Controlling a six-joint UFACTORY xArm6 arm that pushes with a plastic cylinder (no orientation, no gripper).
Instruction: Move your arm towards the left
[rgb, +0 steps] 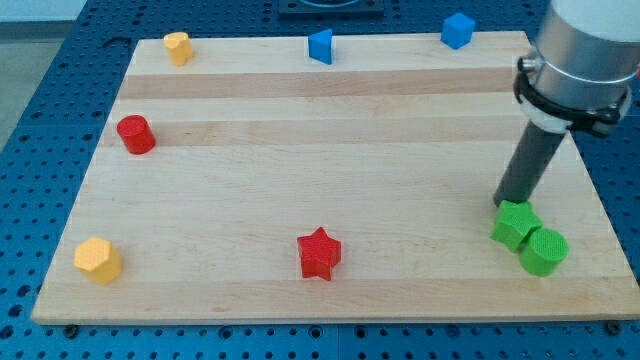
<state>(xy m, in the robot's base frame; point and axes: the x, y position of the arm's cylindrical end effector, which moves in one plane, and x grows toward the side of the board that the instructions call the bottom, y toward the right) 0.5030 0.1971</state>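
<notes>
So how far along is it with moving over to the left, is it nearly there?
Nothing looks done yet: my tip sits far at the view's right, just above the green block, which touches the green cylinder. No motion can be judged from one picture. Left to do: nearly the whole board, toward the red star and the red cylinder at the view's left.

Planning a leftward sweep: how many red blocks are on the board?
2. A red cylinder near the view's left edge, and a red star at bottom centre. My tip sits far right; none seem hidden.
</notes>
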